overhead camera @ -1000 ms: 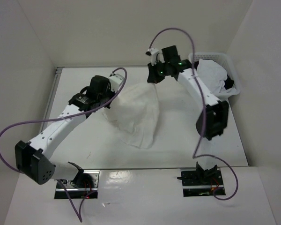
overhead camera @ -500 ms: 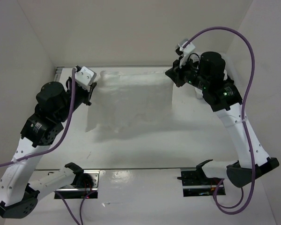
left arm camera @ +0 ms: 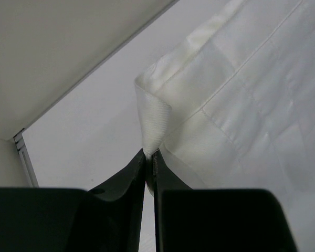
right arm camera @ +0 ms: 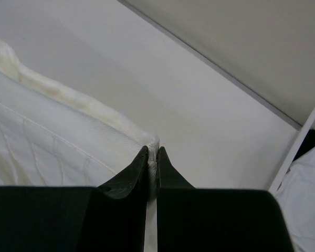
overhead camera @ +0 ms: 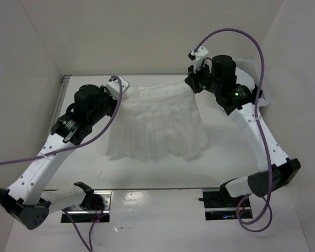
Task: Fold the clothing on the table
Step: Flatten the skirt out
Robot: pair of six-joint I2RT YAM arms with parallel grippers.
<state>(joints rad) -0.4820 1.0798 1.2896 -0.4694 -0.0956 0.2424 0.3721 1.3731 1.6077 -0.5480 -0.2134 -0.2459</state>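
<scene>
Since a second ago the skirt (overhead camera: pixel 157 123) has gone from hanging loosely between the jaws to a spread fan, and both arms have risen and moved farther apart; half a second ago the cloth was a blur stretched between them, and now its pleats show sharply. At the left, the left arm (overhead camera: pixel 47 152) reaches up from its near base, and the left jaws are clenched on the left corner of the waistband; the wrist view shows the band (left arm camera: pixel 155 118) folded over and pinched at the very tips, with the pleated cloth (left arm camera: pixel 252 94) running off to the right over the bench (left arm camera: pixel 84 131). Across the middle, the waist edge runs between the two grips along the far side with a slight sag, and the wide hem lies toward the near side on the bench; the waist clears the surface. At the right, the right arm (overhead camera: pixel 257 131) bends in from its base, and the right jaws are clamped on the other waist corner (right arm camera: pixel 147 144), skirt (right arm camera: pixel 52 131) to their left. Further right, a white basket (right arm camera: pixel 302 139) holding white cloth (right arm camera: pixel 304 199) stands by the wall.
</scene>
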